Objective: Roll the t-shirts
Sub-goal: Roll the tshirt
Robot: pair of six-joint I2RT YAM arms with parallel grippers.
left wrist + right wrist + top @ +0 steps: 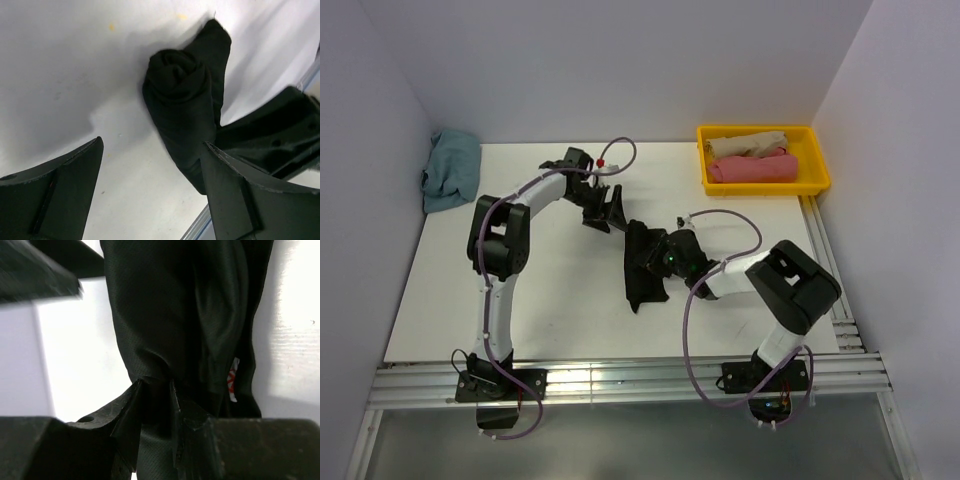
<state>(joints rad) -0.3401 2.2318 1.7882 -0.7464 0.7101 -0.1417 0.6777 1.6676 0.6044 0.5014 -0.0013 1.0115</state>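
Soft, light and limp by the look of the black shirt (642, 275); apt to slip loose if pinched by one layer. Best taken across the whole roll, near mid-length. Lies rolled into a long dark bundle on the tabletop (550, 290), centre of the top view. Shows a spiral end (172, 67) and a small white label (232, 385). Left tool (610, 212) released, spread wide by the roll's upper end. Right tool (652, 262) clenched on a fold of the cloth.

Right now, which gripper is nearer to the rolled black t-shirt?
Right. The right gripper pinches the cloth of the black t-shirt between its fingers. The left gripper stands open by the roll's far end and grips nothing.
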